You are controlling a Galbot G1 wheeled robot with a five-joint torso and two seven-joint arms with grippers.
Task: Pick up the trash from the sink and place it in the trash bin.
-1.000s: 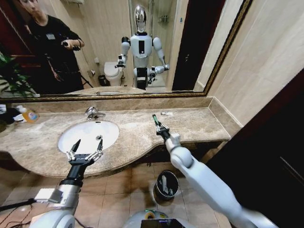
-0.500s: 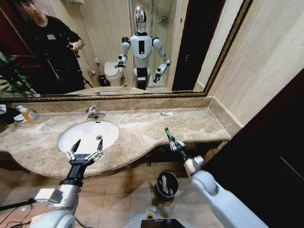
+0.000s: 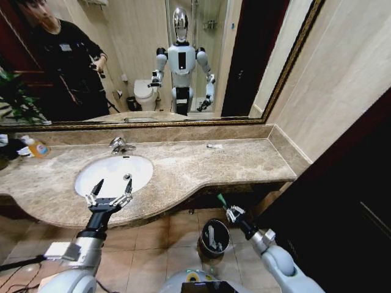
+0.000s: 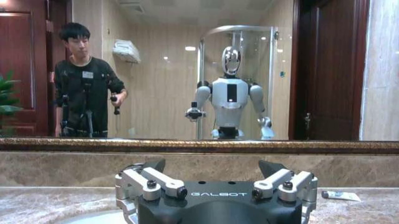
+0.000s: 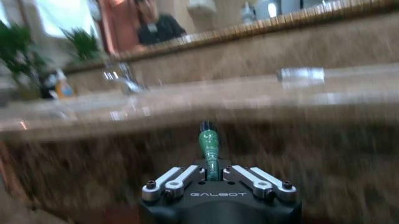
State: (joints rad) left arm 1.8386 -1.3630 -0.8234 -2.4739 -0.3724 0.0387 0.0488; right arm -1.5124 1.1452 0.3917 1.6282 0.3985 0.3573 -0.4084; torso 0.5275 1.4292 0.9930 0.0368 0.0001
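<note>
While your right gripper (image 3: 229,210) pinches green stick (image 3: 221,200) below counter edge, just above bin (image 3: 214,237), your left gripper (image 3: 110,195) hovers spread over sink (image 3: 91,174).

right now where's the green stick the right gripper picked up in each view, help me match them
Head view: the green stick pokes up from the right gripper, below the counter edge, above the trash bin.
Right wrist view: the stick stands pinched between the fingers, in front of the counter face.
Left wrist view: it isn't in this picture.
Shared landmark: the small white tube on the counter near the mirror.
</note>
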